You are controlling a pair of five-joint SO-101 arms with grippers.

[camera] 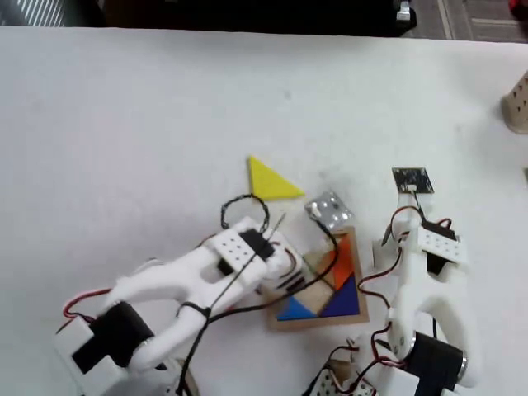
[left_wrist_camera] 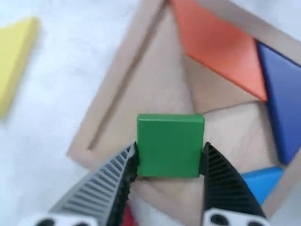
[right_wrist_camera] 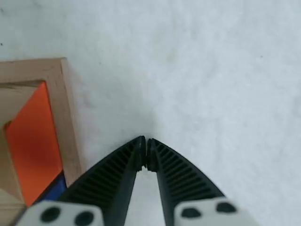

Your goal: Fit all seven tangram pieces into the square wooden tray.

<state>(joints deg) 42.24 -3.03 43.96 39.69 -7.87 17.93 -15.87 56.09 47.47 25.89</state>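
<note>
The square wooden tray (camera: pixel 318 318) lies between the two arms. In it are an orange piece (camera: pixel 342 264), a dark blue triangle (camera: pixel 345 301) and a light blue piece (camera: pixel 297 309). My left gripper (left_wrist_camera: pixel 169 155) is shut on a green square (left_wrist_camera: pixel 171 146), held over the bare wood of the tray (left_wrist_camera: pixel 108 108), beside the orange piece (left_wrist_camera: pixel 221 52) and the dark blue triangle (left_wrist_camera: pixel 282 99). A yellow triangle (camera: pixel 268 180) rests on the table beyond the tray. My right gripper (right_wrist_camera: pixel 146 146) is shut on nothing, over the white table just outside the tray's rim (right_wrist_camera: pixel 68 117).
The left arm (camera: pixel 206 272) covers the tray's left side in the high view. A sliver of red (left_wrist_camera: pixel 127 216) shows under the left fingers. A perforated wooden object (camera: pixel 518 103) stands at the far right edge. White tabletop stretches beyond the yellow triangle (left_wrist_camera: pixel 14 61).
</note>
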